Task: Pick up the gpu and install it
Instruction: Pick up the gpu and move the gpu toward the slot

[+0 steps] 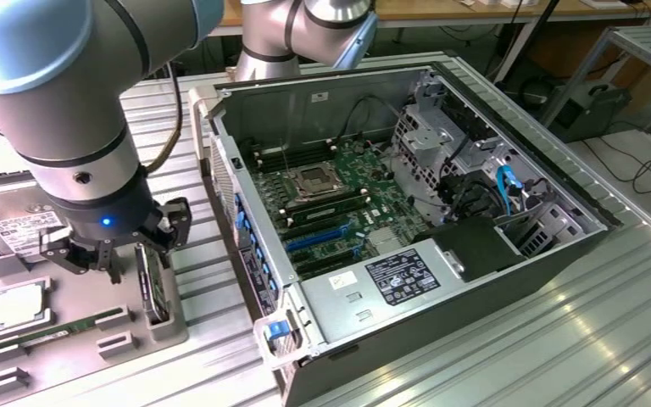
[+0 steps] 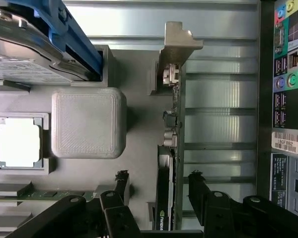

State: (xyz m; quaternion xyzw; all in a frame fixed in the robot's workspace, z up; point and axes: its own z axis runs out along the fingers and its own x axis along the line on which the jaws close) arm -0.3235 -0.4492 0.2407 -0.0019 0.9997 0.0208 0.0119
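The gpu [image 1: 152,292] stands on edge in a slot of the grey fixture tray [image 1: 77,297] at the exterior view's left, beside the open computer case [image 1: 337,102]. In the wrist view I look down on the gpu's thin top edge [image 2: 170,148], with its pale metal bracket [image 2: 178,42] at one end. My gripper [image 1: 136,253] hangs just above the card, open, with one black finger [image 2: 121,182] on one side of it and the other finger [image 2: 196,182] on the opposite side. Neither finger touches the card.
The tray also holds a silver hard drive [image 2: 25,54] with blue rails, a CPU [image 2: 18,144], a green memory stick [image 2: 39,196] and a raised grey block [image 2: 88,123]. Inside the case lies the motherboard [image 1: 337,199] with blue card slots [image 1: 316,239]. The case's rear port panel [image 2: 287,84] is close beside the tray.
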